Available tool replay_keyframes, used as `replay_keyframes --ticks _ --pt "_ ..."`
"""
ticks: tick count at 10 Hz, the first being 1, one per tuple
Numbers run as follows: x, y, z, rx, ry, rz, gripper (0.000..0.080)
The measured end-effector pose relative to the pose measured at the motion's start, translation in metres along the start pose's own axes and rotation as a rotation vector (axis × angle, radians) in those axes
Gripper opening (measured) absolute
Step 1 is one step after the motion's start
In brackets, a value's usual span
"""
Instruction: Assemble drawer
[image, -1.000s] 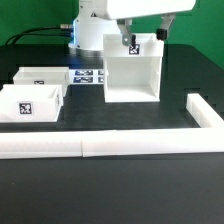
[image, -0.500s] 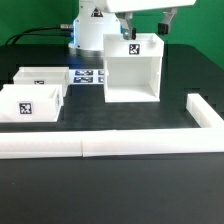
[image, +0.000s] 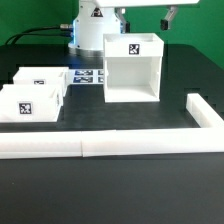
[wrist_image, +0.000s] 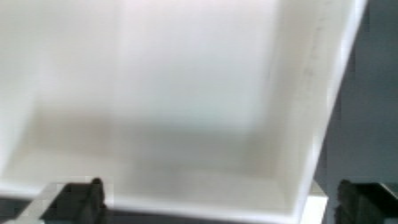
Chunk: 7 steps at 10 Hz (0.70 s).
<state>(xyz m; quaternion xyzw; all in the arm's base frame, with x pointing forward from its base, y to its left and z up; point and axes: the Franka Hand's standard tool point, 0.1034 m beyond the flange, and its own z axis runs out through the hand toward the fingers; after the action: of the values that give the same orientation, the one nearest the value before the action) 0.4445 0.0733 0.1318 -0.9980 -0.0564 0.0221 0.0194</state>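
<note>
The drawer's tall white box shell (image: 132, 68) stands upright on the black table, its open front facing the camera and a square marker on its top edge. Two small white trays (image: 42, 77) (image: 28, 103) sit at the exterior view's left, each with a marker. My gripper (image: 145, 12) hangs above the shell at the top edge of the exterior view, open and empty. In the wrist view the shell's white inside (wrist_image: 178, 90) fills the picture, and the gripper (wrist_image: 221, 205) shows two dark fingertips (wrist_image: 75, 200) set wide apart, clear of the shell.
The marker board (image: 88, 76) lies flat between the trays and the shell. A long low white border wall (image: 110, 145) runs along the front and turns back at the exterior view's right (image: 203, 115). The arm's white base (image: 90, 30) stands behind the shell.
The gripper has moved level near the shell's top edge, at about the same height, its fingers now clear of it. The shell and the trays have not moved.
</note>
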Motion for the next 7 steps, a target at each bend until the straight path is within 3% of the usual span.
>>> replay_keyframes --ticks 5,7 --pt "-0.003 -0.002 0.003 -0.001 0.000 0.001 0.0650" --pt "-0.008 -0.018 0.010 0.017 0.015 0.050 0.0650"
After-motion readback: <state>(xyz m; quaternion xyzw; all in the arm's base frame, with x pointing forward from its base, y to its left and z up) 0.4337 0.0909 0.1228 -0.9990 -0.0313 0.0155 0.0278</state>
